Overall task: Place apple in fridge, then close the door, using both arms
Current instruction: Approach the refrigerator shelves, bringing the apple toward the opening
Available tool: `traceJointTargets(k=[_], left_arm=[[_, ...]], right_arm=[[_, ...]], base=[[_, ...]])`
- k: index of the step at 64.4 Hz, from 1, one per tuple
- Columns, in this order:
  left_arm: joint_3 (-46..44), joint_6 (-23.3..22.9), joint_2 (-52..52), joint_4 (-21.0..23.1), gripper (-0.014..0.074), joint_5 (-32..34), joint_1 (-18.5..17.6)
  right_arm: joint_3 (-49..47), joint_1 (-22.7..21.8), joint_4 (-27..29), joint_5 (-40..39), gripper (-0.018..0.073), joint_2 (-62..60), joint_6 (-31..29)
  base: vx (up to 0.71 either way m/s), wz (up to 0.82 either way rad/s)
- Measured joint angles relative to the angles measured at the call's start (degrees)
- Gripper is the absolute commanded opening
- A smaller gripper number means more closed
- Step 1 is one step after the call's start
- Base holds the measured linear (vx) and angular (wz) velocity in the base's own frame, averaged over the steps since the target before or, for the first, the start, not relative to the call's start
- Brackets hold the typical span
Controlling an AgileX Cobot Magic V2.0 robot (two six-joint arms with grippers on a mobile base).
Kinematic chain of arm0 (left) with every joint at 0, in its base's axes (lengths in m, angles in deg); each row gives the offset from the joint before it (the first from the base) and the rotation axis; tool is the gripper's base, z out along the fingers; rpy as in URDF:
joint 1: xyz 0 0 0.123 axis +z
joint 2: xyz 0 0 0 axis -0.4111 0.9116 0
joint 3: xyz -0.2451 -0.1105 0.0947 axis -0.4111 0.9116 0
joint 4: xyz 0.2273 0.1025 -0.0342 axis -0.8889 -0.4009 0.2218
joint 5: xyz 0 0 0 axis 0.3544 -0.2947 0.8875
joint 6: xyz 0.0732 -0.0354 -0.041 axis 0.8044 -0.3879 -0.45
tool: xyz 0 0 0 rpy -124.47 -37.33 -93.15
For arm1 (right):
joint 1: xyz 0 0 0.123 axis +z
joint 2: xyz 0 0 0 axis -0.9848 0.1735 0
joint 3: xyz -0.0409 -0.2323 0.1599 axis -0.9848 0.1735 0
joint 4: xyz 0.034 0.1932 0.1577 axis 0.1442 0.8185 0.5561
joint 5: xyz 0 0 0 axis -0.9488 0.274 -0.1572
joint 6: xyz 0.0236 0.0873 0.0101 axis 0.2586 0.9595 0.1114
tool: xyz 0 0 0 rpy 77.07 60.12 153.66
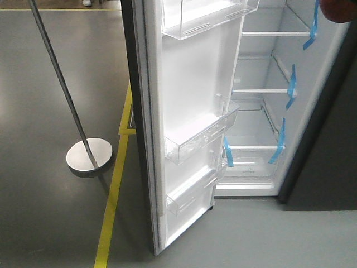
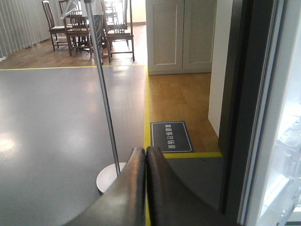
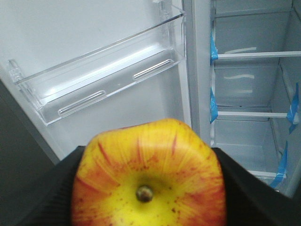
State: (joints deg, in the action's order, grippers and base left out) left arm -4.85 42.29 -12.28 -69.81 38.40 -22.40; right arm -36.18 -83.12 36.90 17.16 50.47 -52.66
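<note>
The red and yellow apple (image 3: 148,179) fills the bottom of the right wrist view, stem end toward the camera. My right gripper (image 3: 149,197) is shut on it, with black fingers (image 3: 256,195) pressed to both sides. A dark red sliver of the apple (image 1: 341,9) shows at the front view's top right, before the fridge (image 1: 262,111), whose white inside with blue-taped glass shelves stands open. The door (image 1: 189,100) is swung wide to the left, its clear bins facing me. My left gripper (image 2: 146,155) is shut on nothing, just outside the door's dark edge (image 2: 234,117).
A metal pole on a round base (image 1: 89,154) stands on the grey floor left of the door. Yellow floor tape (image 1: 114,195) runs past it. A dark grey panel (image 1: 329,145) adjoins the fridge on the right. Chairs and a cabinet (image 2: 181,35) are far behind.
</note>
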Motion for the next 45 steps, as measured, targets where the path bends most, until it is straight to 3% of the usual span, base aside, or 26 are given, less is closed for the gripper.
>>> traceJointTargets(k=[45], left_arm=[[0.00, 0.00, 0.00, 0.00, -0.0006, 0.00, 0.00]], right_arm=[[0.00, 0.00, 0.00, 0.00, 0.0159, 0.00, 0.00]], base=[[0.11, -0.04]])
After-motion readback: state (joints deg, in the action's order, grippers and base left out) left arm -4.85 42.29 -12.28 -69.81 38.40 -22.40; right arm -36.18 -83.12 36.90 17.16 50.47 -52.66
